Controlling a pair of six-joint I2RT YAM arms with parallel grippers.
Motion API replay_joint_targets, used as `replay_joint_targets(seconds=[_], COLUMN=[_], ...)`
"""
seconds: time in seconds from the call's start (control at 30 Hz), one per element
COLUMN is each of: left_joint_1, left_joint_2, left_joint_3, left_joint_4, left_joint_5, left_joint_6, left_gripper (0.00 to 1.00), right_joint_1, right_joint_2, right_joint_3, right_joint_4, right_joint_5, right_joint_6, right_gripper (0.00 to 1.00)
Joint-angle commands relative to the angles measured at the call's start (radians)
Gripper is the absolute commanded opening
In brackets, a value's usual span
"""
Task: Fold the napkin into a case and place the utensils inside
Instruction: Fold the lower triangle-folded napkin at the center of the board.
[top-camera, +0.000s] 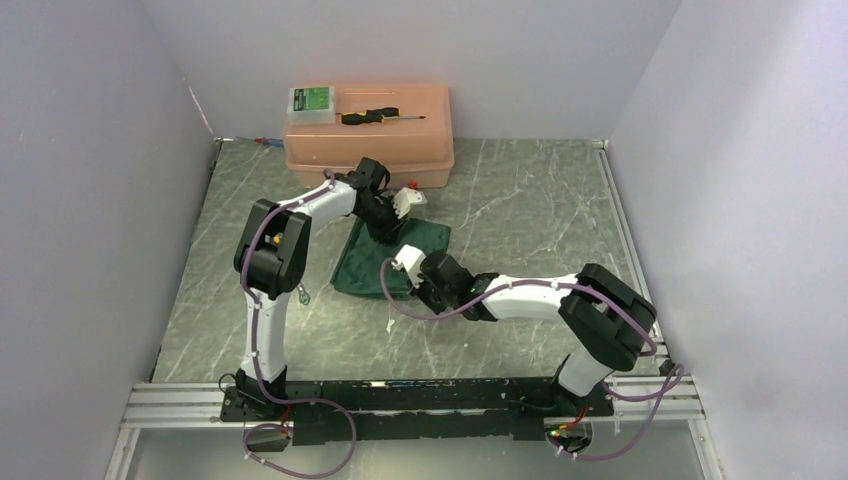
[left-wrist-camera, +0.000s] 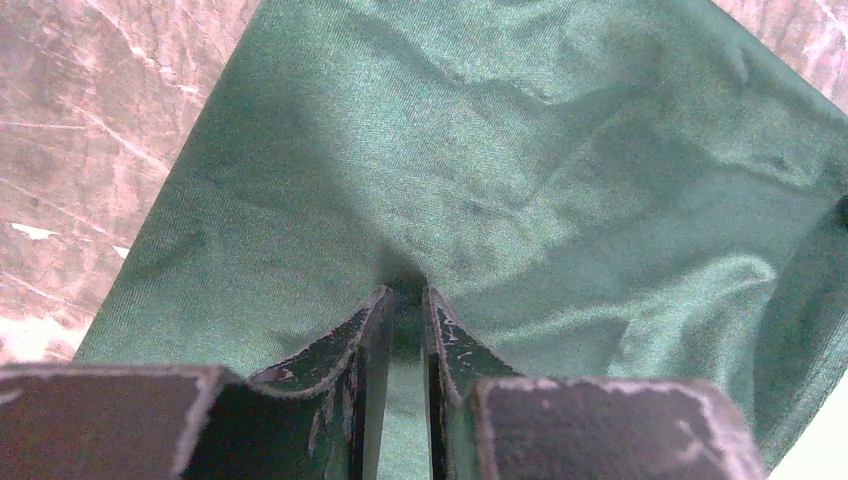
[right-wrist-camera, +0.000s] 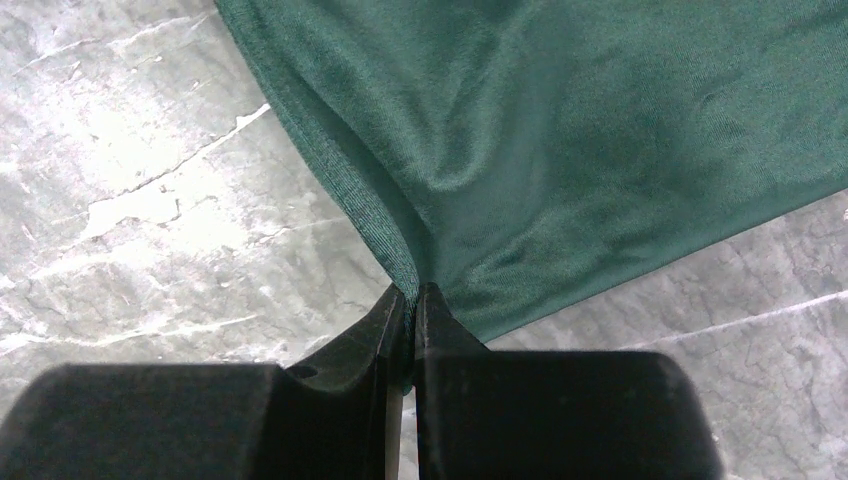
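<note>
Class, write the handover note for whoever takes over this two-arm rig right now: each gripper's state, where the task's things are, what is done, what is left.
Left gripper: part open at the dark green soft cloth napkin.
Right gripper: shut on the napkin's edge.
Napkin: rumpled on the grey marbled table, held by the right arm only.
Utensils: not identifiable in any view.
Done: only the right grip taken; no finished case visible.
Left: complete the fold, then find the utensils and put them inside.
</note>
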Motion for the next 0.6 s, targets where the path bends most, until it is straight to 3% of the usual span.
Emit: replay_joint_targets(seconds=[0.0, 0.57], left_joint_1=[-0.002, -0.038], left_joint_2=[0.022, 0.033], left_joint_3=[-0.019, -0.037], left_joint_4=[0.012, -0.008], left_joint_5=[-0.061, -0.09], left_joint_6=[0.037, 0.097], left_gripper=[0.24, 0.24], right_joint_1=[-0.055, -0.214], right_joint_2=[-0.029, 0.034], right_joint_3=[0.045, 0.18], right_joint_4=[0.014, -0.064], right_joint_5=[-0.084, -0.393], right_joint_6=[0.02, 0.005], right_gripper=[0.02, 0.0])
